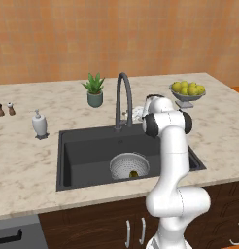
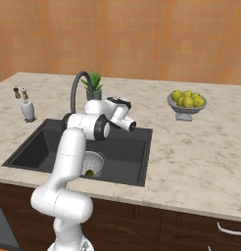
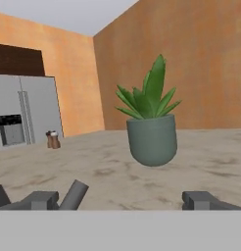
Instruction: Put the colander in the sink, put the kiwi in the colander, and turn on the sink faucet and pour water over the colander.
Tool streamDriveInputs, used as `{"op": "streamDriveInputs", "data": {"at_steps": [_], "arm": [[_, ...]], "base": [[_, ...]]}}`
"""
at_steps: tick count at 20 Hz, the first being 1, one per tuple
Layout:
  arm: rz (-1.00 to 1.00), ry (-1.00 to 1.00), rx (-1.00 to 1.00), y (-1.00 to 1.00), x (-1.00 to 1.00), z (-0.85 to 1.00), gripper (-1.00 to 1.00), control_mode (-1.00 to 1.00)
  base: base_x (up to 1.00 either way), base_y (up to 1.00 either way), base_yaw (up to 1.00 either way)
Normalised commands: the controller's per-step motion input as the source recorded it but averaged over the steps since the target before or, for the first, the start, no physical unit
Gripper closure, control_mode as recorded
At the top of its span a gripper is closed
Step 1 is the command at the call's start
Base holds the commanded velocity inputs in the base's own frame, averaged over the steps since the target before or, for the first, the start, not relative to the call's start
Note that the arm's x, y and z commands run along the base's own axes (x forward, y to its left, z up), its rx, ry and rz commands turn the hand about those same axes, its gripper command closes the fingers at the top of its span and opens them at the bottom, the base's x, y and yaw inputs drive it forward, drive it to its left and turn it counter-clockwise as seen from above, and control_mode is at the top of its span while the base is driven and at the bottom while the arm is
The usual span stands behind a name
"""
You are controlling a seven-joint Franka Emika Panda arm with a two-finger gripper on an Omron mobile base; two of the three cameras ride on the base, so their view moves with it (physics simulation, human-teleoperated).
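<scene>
Kiwi (image 1: 133,173) in colander (image 1: 129,165), away from fingers (image 3: 44,199).

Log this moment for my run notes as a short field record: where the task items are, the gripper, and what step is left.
colander: in the sink, near the front
kiwi: inside the colander
sink faucet: behind the basin, no water visible
gripper: open, empty, facing the potted plant
fruit bowl: on the counter to the right
remaining: likely turning on the faucet
</scene>
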Motion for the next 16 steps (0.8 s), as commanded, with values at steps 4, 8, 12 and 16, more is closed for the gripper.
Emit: {"op": "streamDriveInputs", "data": {"at_steps": [4, 8, 12, 16], "arm": [[0.0, 0.0, 0.0, 0.03, 0.2, -0.15, -1.0, -1.0], [0.0, 0.0, 0.0, 0.03, 0.24, -0.09, 1.0, -1.0], [0.0, 0.0, 0.0, 0.0, 0.12, -0.1, 1.0, -1.0], [-0.01, -0.02, 0.0, -0.01, 0.01, -0.11, 1.0, -1.0]], "base": [[0.0, 0.0, 0.0], [0.0, 0.0, 0.0], [0.0, 0.0, 0.0], [0.0, 0.0, 0.0]]}}
